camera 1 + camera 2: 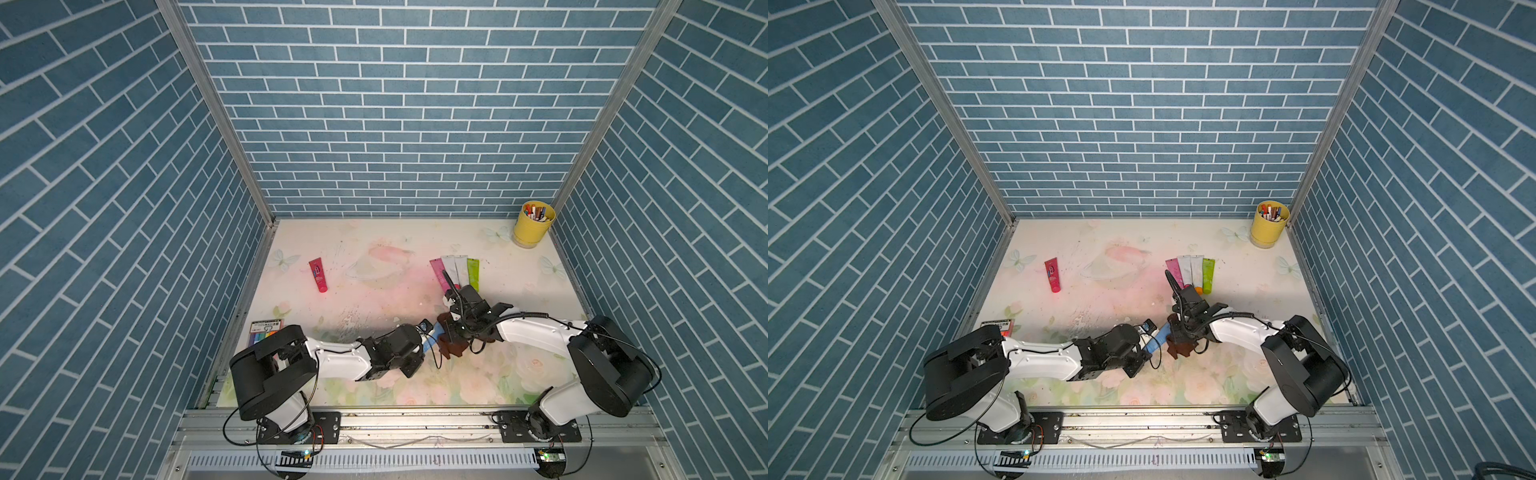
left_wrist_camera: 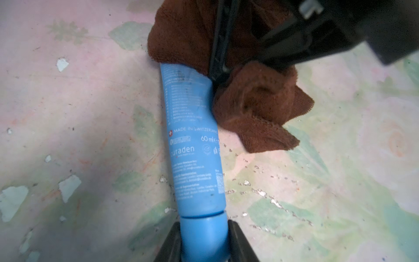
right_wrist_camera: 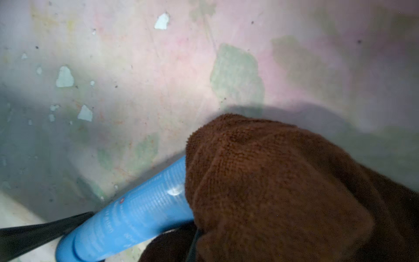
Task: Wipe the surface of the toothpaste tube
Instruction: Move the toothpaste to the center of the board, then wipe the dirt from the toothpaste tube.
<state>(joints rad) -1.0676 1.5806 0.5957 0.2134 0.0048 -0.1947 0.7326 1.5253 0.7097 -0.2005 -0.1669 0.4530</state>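
Note:
A blue toothpaste tube (image 2: pixel 195 140) hangs just above the flowered table, near the front middle in both top views (image 1: pixel 433 336) (image 1: pixel 1158 337). My left gripper (image 2: pixel 204 223) is shut on its blue cap, one black finger on each side. A brown cloth (image 2: pixel 260 106) covers the tube's far end. My right gripper (image 1: pixel 449 333) is shut on this cloth, and the bunched fabric hides its fingertips. In the right wrist view the cloth (image 3: pixel 272 181) lies over the tube (image 3: pixel 136 211) and hides its crimped end.
A red tube (image 1: pixel 318 274) lies at the left back of the table. Several coloured tubes (image 1: pixel 455 272) lie in a row just behind the right arm. A yellow cup of pens (image 1: pixel 533 224) stands in the back right corner. A marker pack (image 1: pixel 264 330) lies beside the left arm.

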